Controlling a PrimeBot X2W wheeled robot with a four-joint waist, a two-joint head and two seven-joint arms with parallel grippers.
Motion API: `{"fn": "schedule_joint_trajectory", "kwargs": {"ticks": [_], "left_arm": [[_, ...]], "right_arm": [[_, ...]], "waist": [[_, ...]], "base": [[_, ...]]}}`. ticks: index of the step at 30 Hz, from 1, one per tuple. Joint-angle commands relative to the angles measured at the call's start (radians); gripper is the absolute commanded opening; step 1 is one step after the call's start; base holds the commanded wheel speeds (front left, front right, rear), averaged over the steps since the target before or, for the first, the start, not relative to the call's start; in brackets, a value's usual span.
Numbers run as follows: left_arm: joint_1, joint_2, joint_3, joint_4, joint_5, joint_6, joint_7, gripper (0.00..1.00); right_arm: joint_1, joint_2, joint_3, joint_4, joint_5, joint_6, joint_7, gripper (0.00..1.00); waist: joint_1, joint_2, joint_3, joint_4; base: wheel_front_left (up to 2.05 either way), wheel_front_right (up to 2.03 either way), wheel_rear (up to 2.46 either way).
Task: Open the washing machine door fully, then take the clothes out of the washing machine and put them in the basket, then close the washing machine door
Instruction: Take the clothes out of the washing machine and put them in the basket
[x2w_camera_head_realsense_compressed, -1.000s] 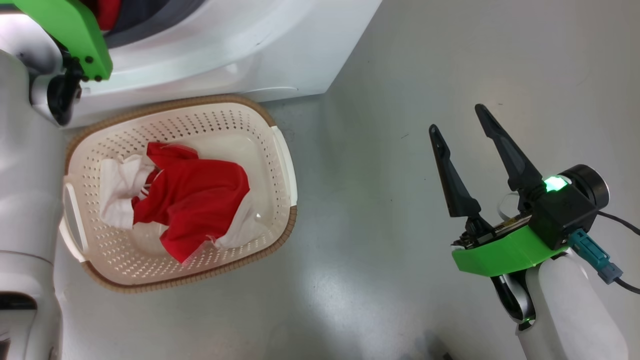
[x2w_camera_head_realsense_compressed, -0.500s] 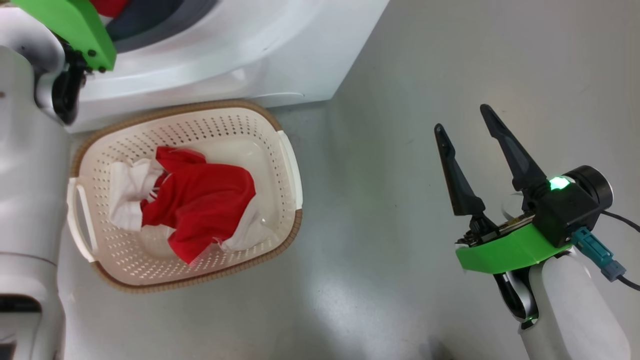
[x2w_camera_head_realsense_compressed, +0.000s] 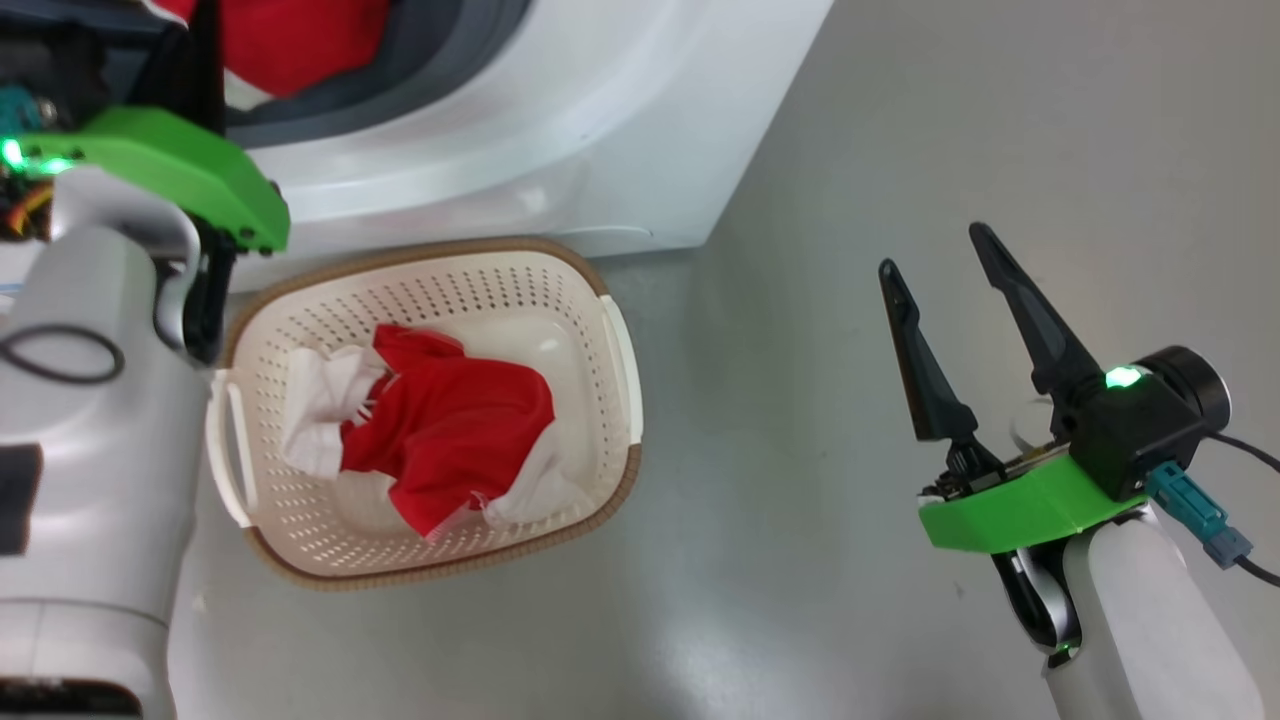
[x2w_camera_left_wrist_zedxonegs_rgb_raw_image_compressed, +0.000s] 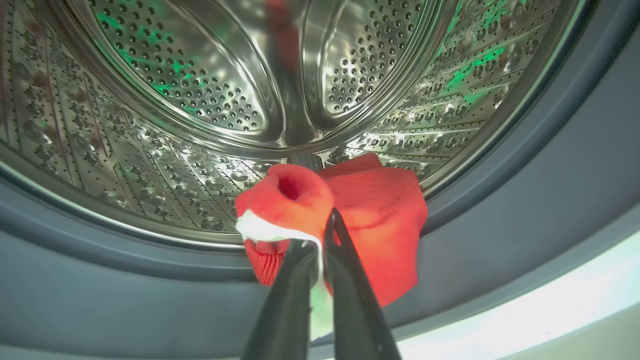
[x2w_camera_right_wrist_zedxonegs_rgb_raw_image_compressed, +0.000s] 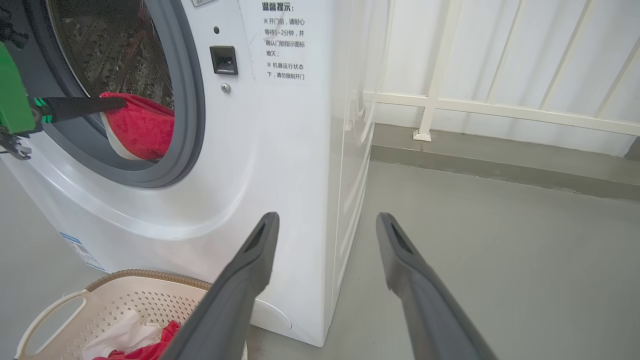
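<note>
1. A smooth grey floor (x2w_camera_head_realsense_compressed: 800, 620) lay glossy, with soft patches of reflected light.
2. A white railing (x2w_camera_right_wrist_zedxonegs_rgb_raw_image_compressed: 500, 114) stood along the floor's far edge.
3. Below it ran a low grey kerb (x2w_camera_right_wrist_zedxonegs_rgb_raw_image_compressed: 500, 167), with a pale ribbed wall (x2w_camera_right_wrist_zedxonegs_rgb_raw_image_compressed: 560, 55) behind.

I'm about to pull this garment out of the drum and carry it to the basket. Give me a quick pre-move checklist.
1. Left gripper shut on the red garment at its white trim: ok.
2. Red garment free of the grey gasket: cannot tell; it drapes over the lip.
3. Basket in front of the washing machine, with room beside the garment already inside: ok.
4. Right gripper open, over bare floor, away from the basket: ok.
5. Door swung clear of the path: cannot tell.
</note>
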Motion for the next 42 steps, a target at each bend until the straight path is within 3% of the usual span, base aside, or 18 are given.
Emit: {"fn": "schedule_joint_trajectory", "kwargs": {"ticks": [1,24,42], "left_arm": [[0.019,0.038,0.020,-0.037,-0.007,-0.005,-0.013,0.00],[0.500,-0.019,0.103,-0.562,0.002,0.075,-0.030,0.00],[0.836,-0.056,0.081,-0.878,-0.008,0.141,0.010,0.00]], "right_arm": [[0.025,0.001,0.015,-0.020,0.004,0.003,-0.006,1.00],[0.090,0.001,-0.007,-0.005,0.012,0.003,-0.006,1.00],[0.146,0.001,0.001,0.008,0.016,0.003,-0.006,1.00]], "waist": [[-0.0001,-0.0001,-0.023,0.018],[-0.0001,-0.0001,-0.185,0.054],[-0.0001,-0.0001,-0.301,0.048]], "base": [[0.00,0.00,0.00],[0.00,0.00,0.00],[0.00,0.00,0.00]]}}
